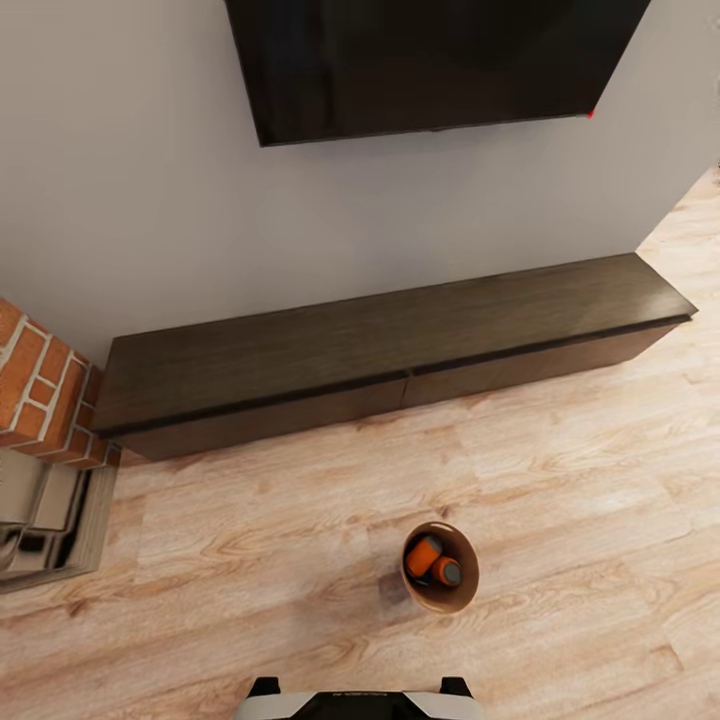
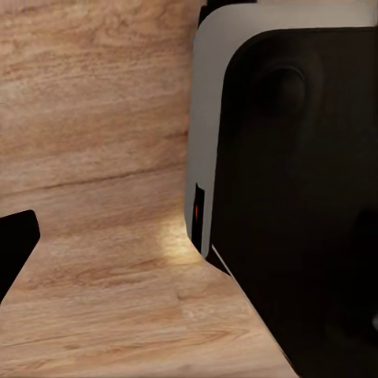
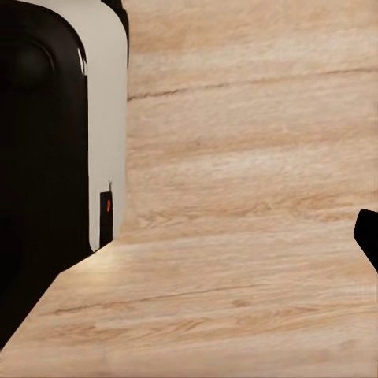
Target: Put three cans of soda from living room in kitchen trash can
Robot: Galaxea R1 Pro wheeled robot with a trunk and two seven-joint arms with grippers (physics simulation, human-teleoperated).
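A: Where's the trash can (image 1: 441,592)?

B: Low in the head view, a little right of centre, standing upright on the pale wood floor (image 1: 580,470) just ahead of the robot's base (image 1: 358,703). Two orange soda cans (image 1: 432,560) lie inside it, tilted against each other. A blue one I can't make out.

A: And behind it?

B: The long dark low cabinet (image 1: 390,350) runs across the middle of the frame under the black television (image 1: 430,60), with the brick fireplace (image 1: 40,390) at the left edge.

A: How would the bin handle?

B: I'd judge it light and stiff, likely to tip if nudged low on one side. The rim is the sensible hold; a handle hole shows just below it on the far side. The cans are loose, so carry it level.

A: The jaws?

B: Can't tell for either arm. Each wrist view shows floor, the robot's body, and a dark sliver at the edge.
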